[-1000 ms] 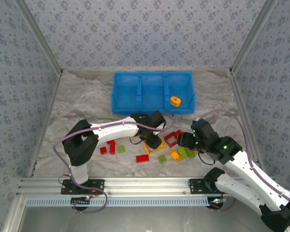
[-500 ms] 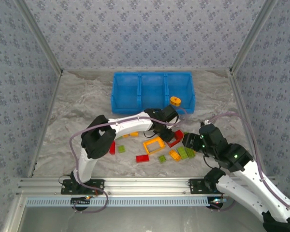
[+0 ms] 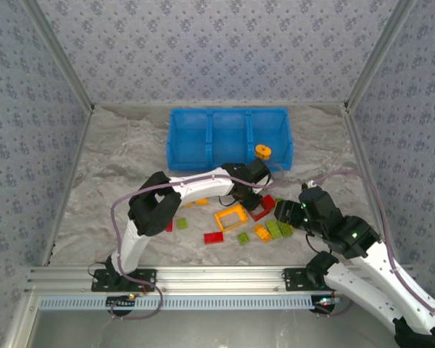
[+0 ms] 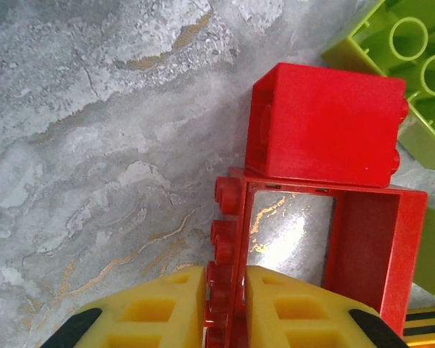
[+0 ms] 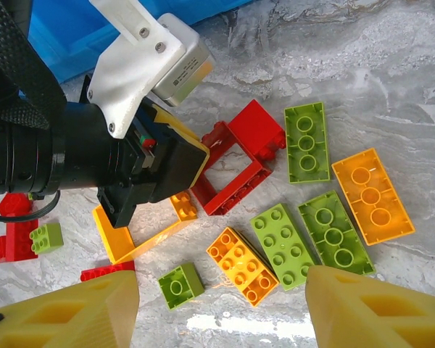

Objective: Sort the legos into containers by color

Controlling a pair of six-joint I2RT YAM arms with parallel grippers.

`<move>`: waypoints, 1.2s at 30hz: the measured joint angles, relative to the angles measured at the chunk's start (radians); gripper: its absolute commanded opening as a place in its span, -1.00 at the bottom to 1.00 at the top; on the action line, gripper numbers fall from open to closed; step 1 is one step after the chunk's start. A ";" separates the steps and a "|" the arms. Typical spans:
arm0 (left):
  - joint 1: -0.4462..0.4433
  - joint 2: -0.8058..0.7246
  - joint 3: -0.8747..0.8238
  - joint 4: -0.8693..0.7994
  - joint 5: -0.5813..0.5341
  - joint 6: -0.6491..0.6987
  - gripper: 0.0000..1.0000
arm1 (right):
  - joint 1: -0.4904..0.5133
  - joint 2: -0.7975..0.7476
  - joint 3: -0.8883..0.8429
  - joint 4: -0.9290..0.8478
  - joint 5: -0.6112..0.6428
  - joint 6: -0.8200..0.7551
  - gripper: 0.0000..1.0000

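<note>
While your left gripper [image 4: 225,304] pinches the red frame [image 4: 362,246], your right gripper [image 5: 217,286] hangs wide open, holding nothing.
The left fingers [image 4: 167,312] squeeze the frame's bumpy wall. The blue tray [image 3: 278,112] sits at 12 o'clock from the loose legos [image 3: 268,230]. A second ago the left gripper was wider and farther toward 9 o'clock.
</note>
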 measured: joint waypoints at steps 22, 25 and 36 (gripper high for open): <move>0.002 -0.057 -0.023 -0.007 -0.100 -0.057 -1.00 | 0.000 0.000 0.008 0.005 -0.009 -0.019 0.29; 0.023 -0.161 -0.060 -0.036 -0.142 -0.089 -1.00 | 0.000 0.002 0.015 0.037 -0.032 -0.048 0.30; 0.404 -0.491 -0.039 -0.212 -0.304 -0.203 -1.00 | 0.118 0.253 0.071 0.332 -0.034 -0.234 0.37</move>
